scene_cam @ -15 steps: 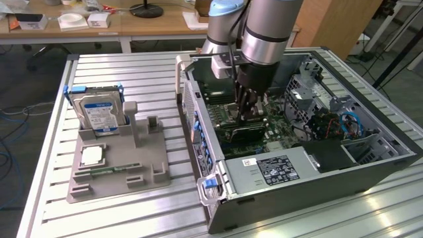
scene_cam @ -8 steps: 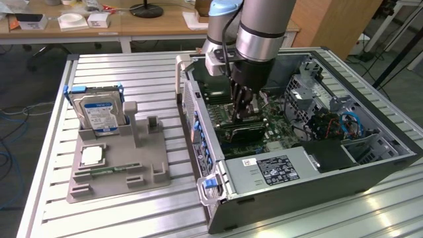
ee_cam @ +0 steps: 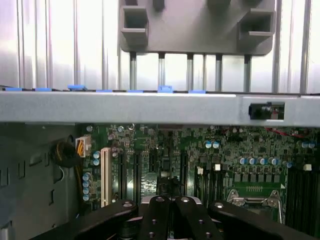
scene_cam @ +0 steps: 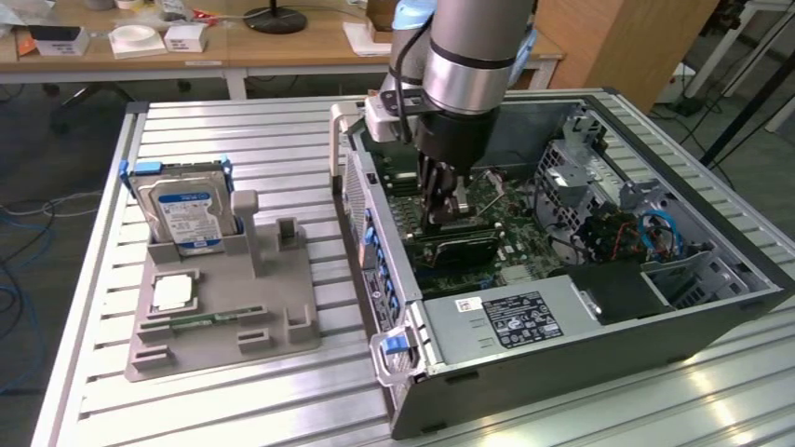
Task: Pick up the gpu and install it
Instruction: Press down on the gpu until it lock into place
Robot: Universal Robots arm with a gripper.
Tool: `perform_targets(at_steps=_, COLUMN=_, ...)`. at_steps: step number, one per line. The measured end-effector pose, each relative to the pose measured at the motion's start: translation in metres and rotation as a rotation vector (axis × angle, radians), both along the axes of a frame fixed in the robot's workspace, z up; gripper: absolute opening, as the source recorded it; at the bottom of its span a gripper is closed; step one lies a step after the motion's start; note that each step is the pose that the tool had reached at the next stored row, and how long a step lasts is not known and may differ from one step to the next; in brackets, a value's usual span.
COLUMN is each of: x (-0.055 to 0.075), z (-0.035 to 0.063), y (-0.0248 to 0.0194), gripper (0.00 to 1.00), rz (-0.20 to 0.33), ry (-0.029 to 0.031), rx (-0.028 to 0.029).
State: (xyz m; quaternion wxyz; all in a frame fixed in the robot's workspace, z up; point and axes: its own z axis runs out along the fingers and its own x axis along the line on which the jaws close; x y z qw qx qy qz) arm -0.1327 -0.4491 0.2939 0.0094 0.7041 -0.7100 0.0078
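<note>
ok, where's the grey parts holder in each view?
Exterior view: grey parts holder on the slatted table, to the exterior view's left of the open PC case.
Wrist view: grey parts holder lies beyond the case's side wall.
Shared landmark: that side wall with blue clips.

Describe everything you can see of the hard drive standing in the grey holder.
The hard drive is a silver metal box with a blue-and-white label. Blue plastic rails run along its sides. It stands upright, its lower end slotted into the grey holder, to the exterior view's left of the open computer case. Nothing else touches it.
</note>
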Motion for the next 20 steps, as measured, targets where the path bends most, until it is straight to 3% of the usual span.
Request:
perform_targets(at_steps=12, x=-0.021, z=0.0077, y=0.0000, gripper=0.11, rz=-0.001, ry=0.0035, rx=0.0000)
perform_targets(at_steps=20, x=-0.025, z=0.0086, y=0.0000, gripper=0.11, rz=-0.001, ry=0.0065, rx=-0.0003)
